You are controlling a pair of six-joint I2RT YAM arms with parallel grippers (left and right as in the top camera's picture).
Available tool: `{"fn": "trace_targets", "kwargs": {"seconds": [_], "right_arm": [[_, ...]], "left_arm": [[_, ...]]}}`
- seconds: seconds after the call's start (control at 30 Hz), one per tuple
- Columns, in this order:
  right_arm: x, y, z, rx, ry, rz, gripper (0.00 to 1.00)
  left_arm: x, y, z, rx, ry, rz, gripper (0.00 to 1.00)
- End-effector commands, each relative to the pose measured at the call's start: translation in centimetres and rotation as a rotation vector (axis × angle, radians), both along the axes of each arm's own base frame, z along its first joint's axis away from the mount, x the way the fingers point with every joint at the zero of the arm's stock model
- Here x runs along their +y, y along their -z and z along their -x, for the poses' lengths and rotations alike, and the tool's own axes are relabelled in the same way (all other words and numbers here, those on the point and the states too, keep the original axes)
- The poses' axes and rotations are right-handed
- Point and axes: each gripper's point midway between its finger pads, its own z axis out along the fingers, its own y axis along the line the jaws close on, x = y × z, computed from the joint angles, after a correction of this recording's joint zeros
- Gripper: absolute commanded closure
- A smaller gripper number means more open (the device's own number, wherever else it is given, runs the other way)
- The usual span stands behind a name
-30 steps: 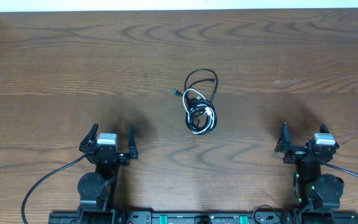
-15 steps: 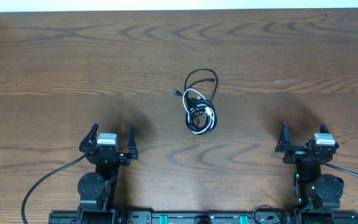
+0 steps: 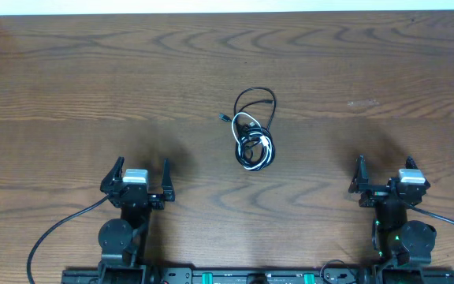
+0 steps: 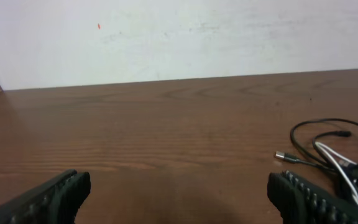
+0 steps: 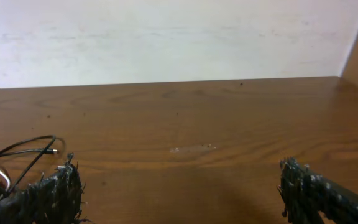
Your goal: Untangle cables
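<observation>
A small tangle of thin black cables with one white cable (image 3: 253,132) lies on the wooden table, mid-table. A black loop and a small plug end reach out from its top. It shows at the right edge of the left wrist view (image 4: 337,158) and at the left edge of the right wrist view (image 5: 11,162). My left gripper (image 3: 138,178) is open and empty at the front left, well short of the tangle. My right gripper (image 3: 388,177) is open and empty at the front right, also far from it.
The wooden table (image 3: 93,79) ends at a white wall along the back. A thick black robot wire (image 3: 57,233) curves by the left arm's base and another (image 3: 452,225) by the right arm's base.
</observation>
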Motion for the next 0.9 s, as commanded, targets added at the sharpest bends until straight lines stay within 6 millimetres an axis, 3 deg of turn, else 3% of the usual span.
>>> {"fn": "trace_targets", "kwargs": {"seconds": [0.0,0.13,0.3,0.43,0.67,0.87], "right_arm": [[0.0,0.1,0.0,0.003,0.005,0.006,0.01],[0.0,0.1,0.0,0.003,0.005,0.006,0.01],[0.0,0.1,0.0,0.003,0.005,0.006,0.01],[0.0,0.1,0.0,0.003,0.005,0.006,0.01],[0.0,0.1,0.0,0.003,0.005,0.006,0.01],[0.0,0.1,0.0,0.003,0.005,0.006,0.01]], "left_arm": [[0.5,-0.4,0.1,-0.009,-0.032,0.040,0.02],[0.5,-1.4,0.2,-0.027,-0.035,0.108,0.02],[-1.2,-1.4,0.3,-0.020,0.063,0.134,0.02],[-1.1,-1.8,0.2,-0.035,0.059,0.127,0.02],[-1.1,-4.2,0.2,-0.132,0.067,0.129,0.02],[-1.1,-4.3,0.2,-0.137,0.067,0.130,0.02]]}}
